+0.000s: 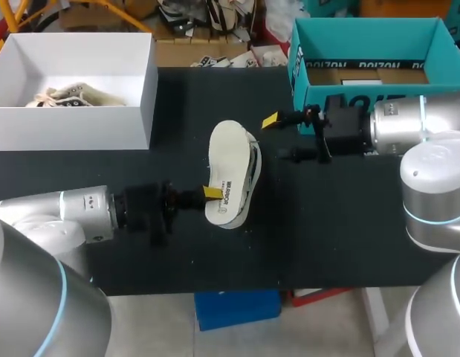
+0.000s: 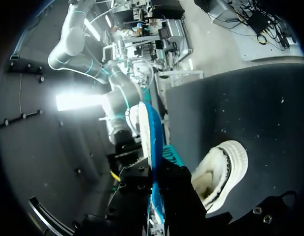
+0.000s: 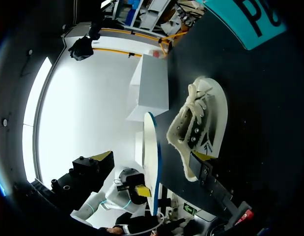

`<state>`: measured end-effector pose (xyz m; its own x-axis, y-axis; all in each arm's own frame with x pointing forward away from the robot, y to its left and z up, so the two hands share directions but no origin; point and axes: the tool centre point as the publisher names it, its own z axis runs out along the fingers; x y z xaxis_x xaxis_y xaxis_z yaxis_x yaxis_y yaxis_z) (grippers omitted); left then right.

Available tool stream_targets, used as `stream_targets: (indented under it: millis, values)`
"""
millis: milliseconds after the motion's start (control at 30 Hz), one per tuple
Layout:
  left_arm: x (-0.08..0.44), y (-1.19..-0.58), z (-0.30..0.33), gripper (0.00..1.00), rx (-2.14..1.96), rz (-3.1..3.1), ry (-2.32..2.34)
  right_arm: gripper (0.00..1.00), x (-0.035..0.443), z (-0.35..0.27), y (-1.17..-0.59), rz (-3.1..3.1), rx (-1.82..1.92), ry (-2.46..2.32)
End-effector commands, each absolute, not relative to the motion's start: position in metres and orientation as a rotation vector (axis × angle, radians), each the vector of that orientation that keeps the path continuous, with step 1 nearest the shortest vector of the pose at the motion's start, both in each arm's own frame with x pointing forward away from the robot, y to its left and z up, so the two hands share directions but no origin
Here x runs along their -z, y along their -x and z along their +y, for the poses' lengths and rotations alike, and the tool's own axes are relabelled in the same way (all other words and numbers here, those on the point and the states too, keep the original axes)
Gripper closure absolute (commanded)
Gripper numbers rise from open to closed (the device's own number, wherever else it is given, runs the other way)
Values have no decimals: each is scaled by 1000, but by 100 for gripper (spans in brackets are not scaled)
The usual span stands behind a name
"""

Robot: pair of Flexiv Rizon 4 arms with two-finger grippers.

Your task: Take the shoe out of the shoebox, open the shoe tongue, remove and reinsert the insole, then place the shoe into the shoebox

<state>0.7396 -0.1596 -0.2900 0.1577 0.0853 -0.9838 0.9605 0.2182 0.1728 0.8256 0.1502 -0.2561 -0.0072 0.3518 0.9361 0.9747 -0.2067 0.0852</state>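
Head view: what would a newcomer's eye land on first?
The white insole, held in the left tool over the table's middle, with the shoe showing past its edge. Then the teal shoebox at the far right, with the open right tool hovering in front of it.

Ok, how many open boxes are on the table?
2. The white cardboard box sits at the back left of the black table; the teal cardboard box at its back right. None appears hidden.

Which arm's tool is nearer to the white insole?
Left. The left tool grips the insole at its edge; the right tool is open and apart from it, beside the teal box.
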Motion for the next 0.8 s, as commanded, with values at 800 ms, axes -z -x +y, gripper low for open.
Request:
stream_targets:
  millis: [800]
  values:
    - [290,-745,-161,100,903,1227,-1182,0,255,173,-814,-1483,1203,1410]
